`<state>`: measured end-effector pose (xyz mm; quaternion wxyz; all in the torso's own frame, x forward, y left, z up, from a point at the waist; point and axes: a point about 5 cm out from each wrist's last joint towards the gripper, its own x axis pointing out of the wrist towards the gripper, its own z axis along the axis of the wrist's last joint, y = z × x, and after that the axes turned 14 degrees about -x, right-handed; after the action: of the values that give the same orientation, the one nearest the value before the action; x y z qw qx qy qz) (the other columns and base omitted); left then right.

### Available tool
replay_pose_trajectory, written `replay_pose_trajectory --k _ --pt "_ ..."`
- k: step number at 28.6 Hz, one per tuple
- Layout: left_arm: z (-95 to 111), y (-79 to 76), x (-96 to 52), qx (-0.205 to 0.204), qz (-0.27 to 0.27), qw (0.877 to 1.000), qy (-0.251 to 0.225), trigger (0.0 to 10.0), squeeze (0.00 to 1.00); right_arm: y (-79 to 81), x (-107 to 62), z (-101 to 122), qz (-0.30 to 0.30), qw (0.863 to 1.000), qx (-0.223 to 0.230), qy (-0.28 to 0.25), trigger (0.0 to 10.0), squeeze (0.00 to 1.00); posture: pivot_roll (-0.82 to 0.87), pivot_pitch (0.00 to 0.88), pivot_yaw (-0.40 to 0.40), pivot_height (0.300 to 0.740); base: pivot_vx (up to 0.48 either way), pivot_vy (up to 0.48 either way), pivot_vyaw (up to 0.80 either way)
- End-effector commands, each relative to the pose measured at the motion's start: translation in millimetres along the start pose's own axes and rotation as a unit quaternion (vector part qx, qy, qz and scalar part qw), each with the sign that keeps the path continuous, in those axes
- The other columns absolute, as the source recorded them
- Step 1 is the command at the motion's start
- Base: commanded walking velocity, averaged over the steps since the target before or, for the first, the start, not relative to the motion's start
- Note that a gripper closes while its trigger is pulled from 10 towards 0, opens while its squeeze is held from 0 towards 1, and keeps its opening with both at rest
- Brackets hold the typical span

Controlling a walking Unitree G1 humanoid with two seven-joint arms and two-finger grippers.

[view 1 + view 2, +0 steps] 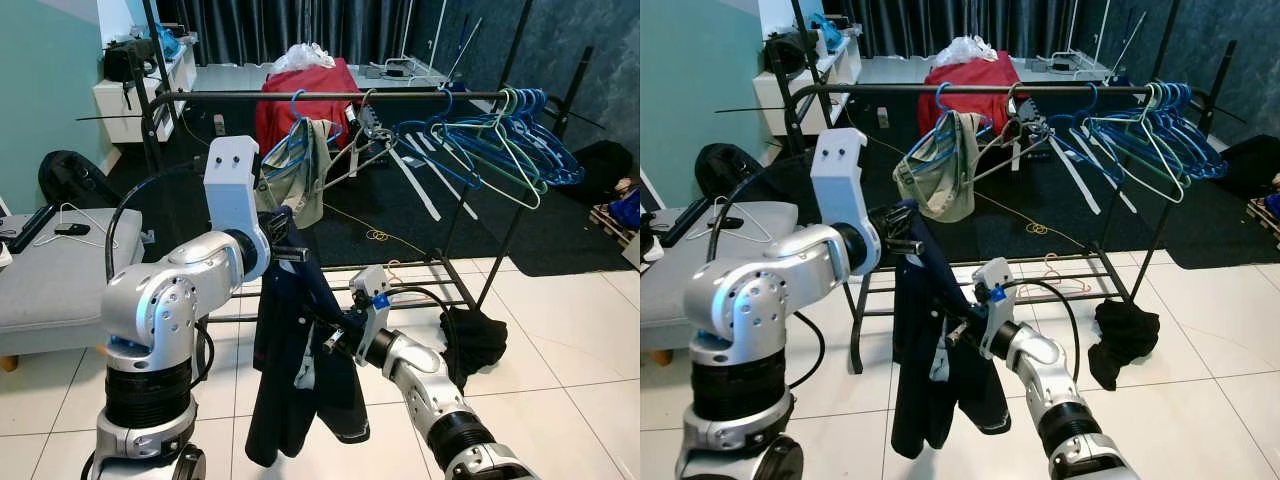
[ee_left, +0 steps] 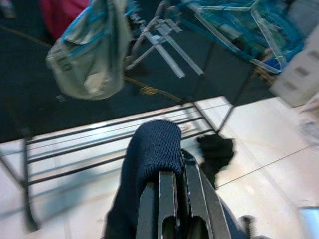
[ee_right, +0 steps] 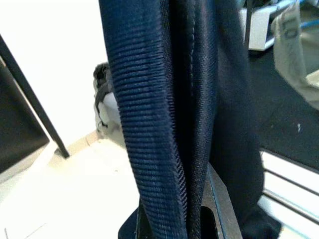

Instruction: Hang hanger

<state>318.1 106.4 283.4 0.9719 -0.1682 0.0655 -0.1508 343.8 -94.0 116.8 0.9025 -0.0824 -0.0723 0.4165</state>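
1. Left gripper point(image 1: 285, 250): raised at chest height in front of the rack, pinching top of dark navy garment point(image 1: 290, 370); in wrist view the fingers point(image 2: 169, 199) are pressed together w/ ribbed knit bunched over their tips.
2. Right gripper point(image 1: 330, 340): lower, reaching in from robot's right, fingers buried in the garment's mid part; wrist view has ribbed navy folds draped over the fingers point(image 3: 214, 209); clamped on cloth.
3. Garment hangs vertical between the 2 grippers, hem near the tile floor point(image 1: 560, 340); cannot tell if a hanger is inside it.
4. Rack point(image 1: 330, 96): black rail runs across behind the garment; not touching it.
5. On rail: blue hanger w/ beige cloth point(image 1: 300, 165) just behind left gripper; grey hanger point(image 1: 365, 150) mid-rail; cluster of blue hangers point(image 1: 510, 140) at robot's right end.
6. Black cloth heap point(image 1: 475, 340) on floor by rack's right leg; red item point(image 1: 305, 100) behind rack; grey sofa point(image 1: 50, 270) at robot's left.
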Motion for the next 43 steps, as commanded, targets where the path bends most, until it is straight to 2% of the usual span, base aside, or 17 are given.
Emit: replay_pose_trajectory --k 1,3,4,5,6,11,12,13,14,21,22,24,28,29,35,36,43 --pt "-5.6 12.6 2.2 0.036 0.031 0.999 -0.003 10.0 0.04 -3.4 -2.9 2.4 -0.008 1.0 0.002 -0.011 0.0 0.0 0.05 0.049 0.011 0.74 0.0 0.0 0.0" --pt "-9.9 17.6 3.6 0.058 0.04 0.998 0.0 10.0 0.13 -4.3 -2.6 4.3 -0.008 1.0 0.001 -0.015 0.0 0.0 0.05 0.052 0.009 0.74 0.0 0.0 0.0" --pt "-13.8 21.5 4.0 0.068 0.039 0.997 0.004 10.0 0.39 -4.9 -2.0 6.2 -0.008 1.0 0.0 -0.019 0.0 0.0 0.05 0.052 0.009 0.74 0.0 0.0 0.0" --pt "-13.8 21.5 4.0 0.068 0.039 0.997 0.004 10.0 0.39 -4.9 -2.0 6.2 -0.008 1.0 0.0 -0.019 0.0 0.0 0.05 0.052 0.009 0.74 0.0 0.0 0.0" --pt "-14.7 23.6 3.3 0.068 0.031 0.997 -0.002 10.0 1.0 -5.2 -1.5 8.0 -0.006 1.0 -0.002 -0.022 0.0 0.0 0.05 0.056 0.007 0.74 0.0 0.0 0.0" --pt "-6.0 26.9 0.6 0.025 0.015 0.998 -0.054 10.0 1.0 -5.2 -1.1 12.4 -0.001 1.0 -0.009 -0.029 0.0 0.0 0.05 0.061 0.001 0.74 0.0 0.0 0.0" --pt "0.1 28.4 -1.6 -0.004 0.004 0.996 -0.088 10.0 0.26 -5.4 -0.6 14.1 0.001 0.999 -0.012 -0.032 0.0 0.0 0.05 0.062 0.0 0.74 0.0 0.0 0.0" --pt "0.1 28.4 -1.6 -0.004 0.004 0.996 -0.088 10.0 0.26 -5.4 -0.6 14.1 0.001 0.999 -0.012 -0.032 0.0 0.0 0.05 0.062 0.0 0.74 0.0 0.0 0.0" --pt "4.8 29.8 -4.1 -0.031 -0.007 0.993 -0.113 10.0 0.0 -5.6 -0.4 15.2 0.003 0.999 -0.016 -0.033 0.0 0.0 0.05 0.065 -0.001 0.74 0.0 0.0 0.0" --pt "2.9 43.6 -14.1 -0.131 -0.051 0.979 -0.146 10.0 0.0 -8.1 -2.3 20.0 0.01 0.999 -0.029 -0.042 0.0 0.0 0.04 0.069 -0.004 0.74 0.0 0.0 0.0" --pt "-26.3 61.2 -16.1 -0.144 -0.042 0.987 -0.053 10.0 0.0 -8.2 -3.5 22.5 0.018 0.998 -0.032 -0.049 0.0 0.0 0.04 0.069 -0.004 0.74 0.0 0.0 0.0" --pt "-45.7 71.8 -20.7 -0.147 -0.04 0.988 -0.004 10.0 0.0 -7.9 -4.5 24.5 0.025 0.998 -0.032 -0.054 0.0 0.0 0.04 0.072 -0.006 0.74 0.0 0.0 0.0" --pt "-60.3 83.1 -28.4 -0.137 -0.048 0.989 -0.006 10.0 0.0 -7.5 -5.7 27.3 0.033 0.997 -0.028 -0.061 0.0 0.0 0.04 0.072 -0.006 0.74 0.0 0.0 0.0" --pt "-75.4 90.3 -36.2 -0.132 -0.055 0.99 0.012 10.0 1.0 -9.0 -6.3 30.3 0.034 0.997 -0.022 -0.068 0.0 0.0 0.04 0.075 -0.012 0.74 0.0 0.0 0.0" --pt "-110.5 106.4 -53.6 -0.153 -0.035 0.987 0.044 10.0 1.0 -12.5 -7.1 37.4 0.035 0.996 -0.014 -0.083 0.0 0.0 0.04 0.075 -0.017 0.74 0.0 0.0 0.0" --pt "-116.1 108.7 -56.2 -0.183 -0.03 0.982 0.025 10.0 1.0 -13.1 -6.6 39.0 0.035 0.996 -0.012 -0.087 0.0 0.0 0.04 0.075 -0.019 0.74 0.0 0.0 0.0" --pt "-130.9 105.3 -63.2 -0.244 -0.052 0.968 -0.023 10.0 1.0 -12.9 -5.2 42.3 0.036 0.995 -0.006 -0.094 0.0 0.0 0.04 0.075 -0.025 0.74 0.0 0.0 0.0"
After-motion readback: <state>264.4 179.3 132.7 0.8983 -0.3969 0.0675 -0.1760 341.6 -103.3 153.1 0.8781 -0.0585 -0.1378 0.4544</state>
